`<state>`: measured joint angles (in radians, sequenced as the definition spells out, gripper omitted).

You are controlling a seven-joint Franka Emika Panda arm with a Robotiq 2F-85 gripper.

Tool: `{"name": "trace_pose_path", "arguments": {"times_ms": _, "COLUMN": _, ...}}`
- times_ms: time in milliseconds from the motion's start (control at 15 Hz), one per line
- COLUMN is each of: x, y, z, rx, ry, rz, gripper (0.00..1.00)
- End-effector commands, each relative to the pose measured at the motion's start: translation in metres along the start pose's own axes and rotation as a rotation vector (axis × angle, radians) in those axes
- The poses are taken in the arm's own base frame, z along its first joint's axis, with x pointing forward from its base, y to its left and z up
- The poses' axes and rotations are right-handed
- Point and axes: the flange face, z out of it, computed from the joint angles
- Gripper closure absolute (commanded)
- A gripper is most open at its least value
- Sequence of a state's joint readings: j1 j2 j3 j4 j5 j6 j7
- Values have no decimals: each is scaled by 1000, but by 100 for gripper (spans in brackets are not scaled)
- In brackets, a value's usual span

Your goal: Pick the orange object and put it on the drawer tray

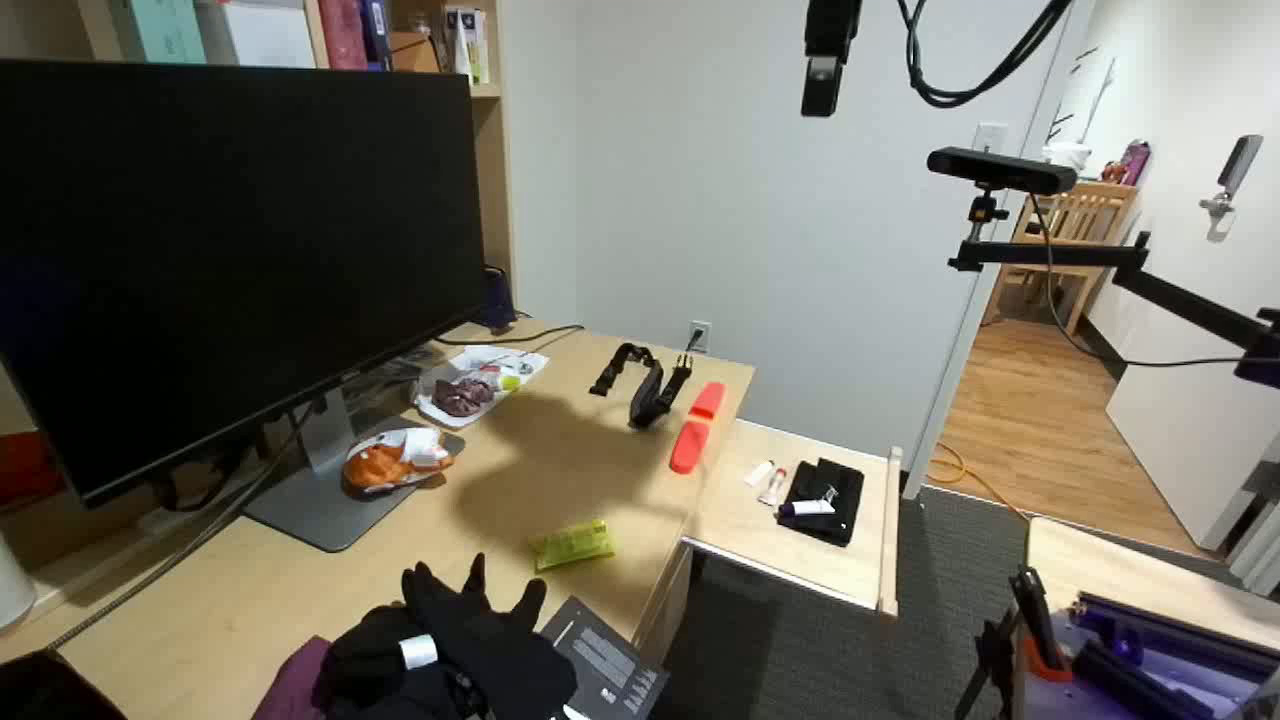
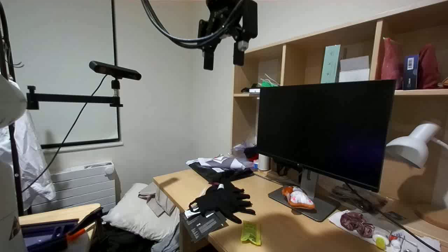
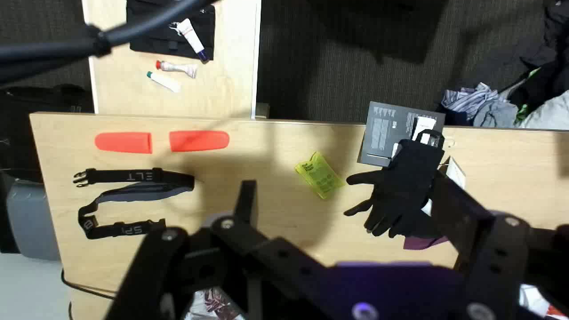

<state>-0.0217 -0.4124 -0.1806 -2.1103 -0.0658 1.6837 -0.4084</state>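
Black belt [image 3: 144,192] beside red pieces [image 3: 199,140]; tubes [image 3: 178,67] on tray [image 3: 229,86].

Jaws apart, apparently over desk [image 2: 278,225]

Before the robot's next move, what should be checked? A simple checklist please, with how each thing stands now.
1. End effector open, holding nothing: ok.
2. Which one to grab: cannot tell; a red-orange piece and a similar piece lie end to end, gap between.
3. End effector lined up with either: not ok; both lie outside its fingers in the wrist view.
4. Black belt apart from both pieces: ok.
5. Drawer tray pulled out: ok.
6. Room beside its black pouch: ok, bare wood shows.
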Motion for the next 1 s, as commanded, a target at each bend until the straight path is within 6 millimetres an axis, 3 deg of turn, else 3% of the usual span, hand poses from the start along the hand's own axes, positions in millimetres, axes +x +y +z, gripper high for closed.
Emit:
{"name": "trace_pose_path", "arguments": {"times_ms": 0, "x": 0, "y": 0, "z": -1, "rx": 0, "ry": -1, "rz": 0, "gripper": 0}}
{"name": "trace_pose_path", "arguments": {"times_ms": 267, "x": 11, "y": 2, "z": 21, "rx": 14, "ry": -23, "rz": -15, "gripper": 0}}
{"name": "trace_pose_path", "arguments": {"times_ms": 933, "x": 57, "y": 12, "z": 132, "rx": -47, "ry": 65, "rz": -47, "gripper": 0}}
